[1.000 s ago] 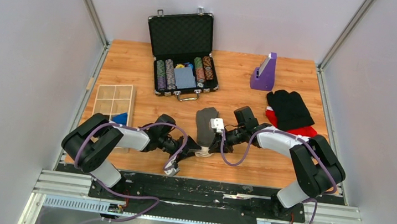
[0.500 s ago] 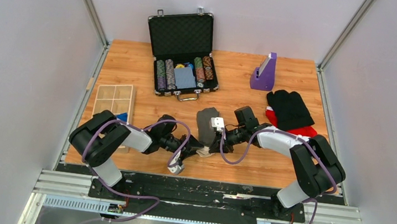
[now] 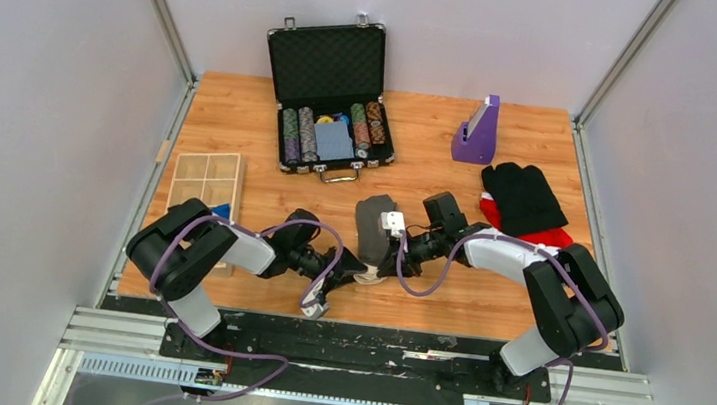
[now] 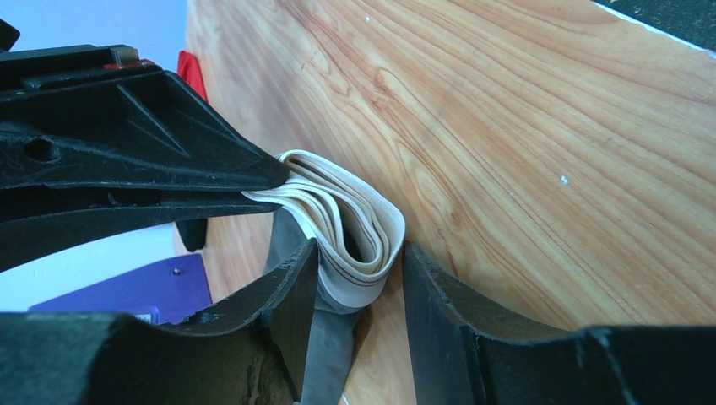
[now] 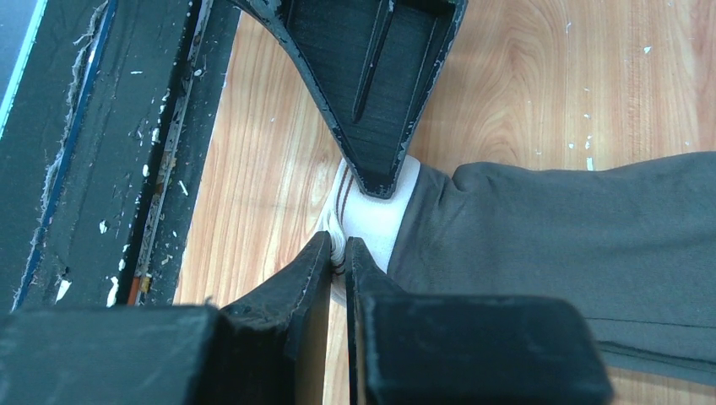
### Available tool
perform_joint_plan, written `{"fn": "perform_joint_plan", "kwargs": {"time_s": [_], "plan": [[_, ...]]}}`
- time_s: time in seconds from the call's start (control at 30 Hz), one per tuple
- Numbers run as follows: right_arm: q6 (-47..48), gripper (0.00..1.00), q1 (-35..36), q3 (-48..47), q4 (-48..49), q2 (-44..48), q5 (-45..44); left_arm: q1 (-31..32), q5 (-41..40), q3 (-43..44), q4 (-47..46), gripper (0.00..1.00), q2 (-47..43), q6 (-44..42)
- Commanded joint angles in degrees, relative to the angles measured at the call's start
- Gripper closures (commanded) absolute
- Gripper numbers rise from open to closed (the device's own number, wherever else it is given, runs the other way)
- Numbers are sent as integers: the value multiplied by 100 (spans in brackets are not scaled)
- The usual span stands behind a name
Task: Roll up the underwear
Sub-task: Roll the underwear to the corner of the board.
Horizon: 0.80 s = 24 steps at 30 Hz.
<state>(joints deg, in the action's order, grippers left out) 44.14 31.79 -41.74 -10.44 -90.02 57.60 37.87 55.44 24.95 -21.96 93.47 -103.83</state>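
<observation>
The underwear (image 3: 372,222) lies on the wooden surface (image 3: 243,115) near its front edge, roughly midway between the two arms. It is a long dark grey strip running away from the bases. Its white waistband (image 4: 355,232) is at the near end, folded over on itself in several loose layers.

The right pincer (image 5: 338,251) has its fingers almost together, with the edge of that white band clamped between them. The grey cloth (image 5: 574,228) spreads flat to the side of it. The left pincer (image 4: 359,261) comes in from the opposite side with its jaws parted. One finger (image 4: 283,295) is against the folded band and the other (image 4: 439,321) is just beside it, so the fold sits in the gap without being squeezed. In the overhead view both pincers meet at the garment's near end.

Farther back an open black poker-chip case (image 3: 331,94) stands with chips in rows. A purple holder (image 3: 475,134) is near the back right. A jet-black garment (image 3: 523,198) lies on top of a red garment (image 3: 557,237) at the right edge. A wooden divided tray (image 3: 206,178) sits at the left.
</observation>
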Motion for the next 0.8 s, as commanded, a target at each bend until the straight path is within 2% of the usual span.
{"fn": "perform_joint_plan", "kwargs": {"time_s": [0.0, 0.03, 0.1, 0.17, 0.2, 0.23, 0.27, 0.33, 0.4, 0.47, 0.6, 0.77], "plan": [[-111, 96, -10, -46, 91, 76, 337, 63, 54, 88, -566, 52, 215, 522], [-120, 96, -13, -33, 94, 80, 347, 67, 13, 95, -662, 54, 246, 588], [-125, 96, -12, -11, 86, 81, 344, 79, -20, 105, -840, 64, 307, 697], [-113, 96, -12, 19, 79, 109, 327, 80, -24, 94, -901, 75, 285, 760], [-96, 96, -10, 39, 66, 127, 311, 80, -15, 87, -855, 85, 220, 773], [-67, 95, -8, 65, 54, 161, 286, 80, 13, 82, -815, 89, 178, 775], [-19, 91, -8, 102, 46, 199, 251, 80, 29, 86, -666, 95, 63, 776], [189, 82, -10, 209, 25, 319, 240, 80, 114, 126, -223, 100, -134, 687], [236, 69, 2, 296, 116, 467, 146, 80, 186, 203, 317, 100, -336, 623], [212, 50, 18, 296, 163, 616, 40, 80, 216, 259, 777, 100, -535, 644], [540, 30, 125, 342, 64, 1084, -327, 85, 198, 274, 1305, 100, -882, 784], [1130, 23, 611, 993, 396, 1771, -947, 78, 136, 391, 1324, 100, -952, 1623]]}}
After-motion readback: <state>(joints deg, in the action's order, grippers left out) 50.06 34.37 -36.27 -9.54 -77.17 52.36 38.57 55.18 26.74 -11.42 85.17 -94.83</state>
